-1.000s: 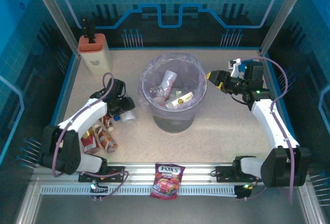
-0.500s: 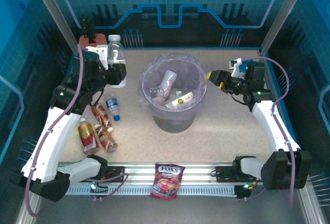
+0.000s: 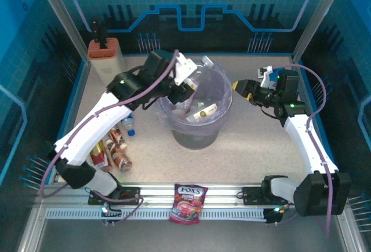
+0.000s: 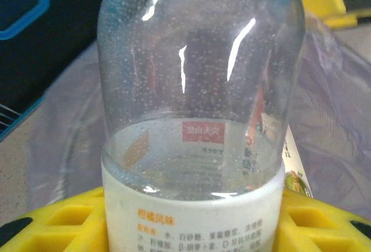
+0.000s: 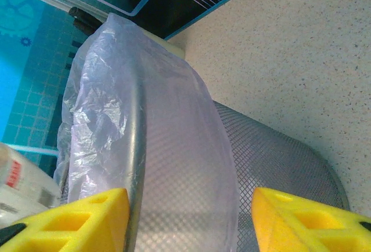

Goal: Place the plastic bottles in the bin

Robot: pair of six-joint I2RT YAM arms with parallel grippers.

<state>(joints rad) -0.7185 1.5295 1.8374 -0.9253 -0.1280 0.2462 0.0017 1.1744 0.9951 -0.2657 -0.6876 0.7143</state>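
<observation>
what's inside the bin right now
A few bottles lie on the purplish liner inside the bin; one has a yellowish label. The left gripper, holding a clear bottle above the opening, covers the left part, so an exact count isn't possible.

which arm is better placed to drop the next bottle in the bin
Left. The left claw grips a clear bottle above the open bin, so it likely only needs to let go. The right claw sits open and empty beside the rim.
</observation>
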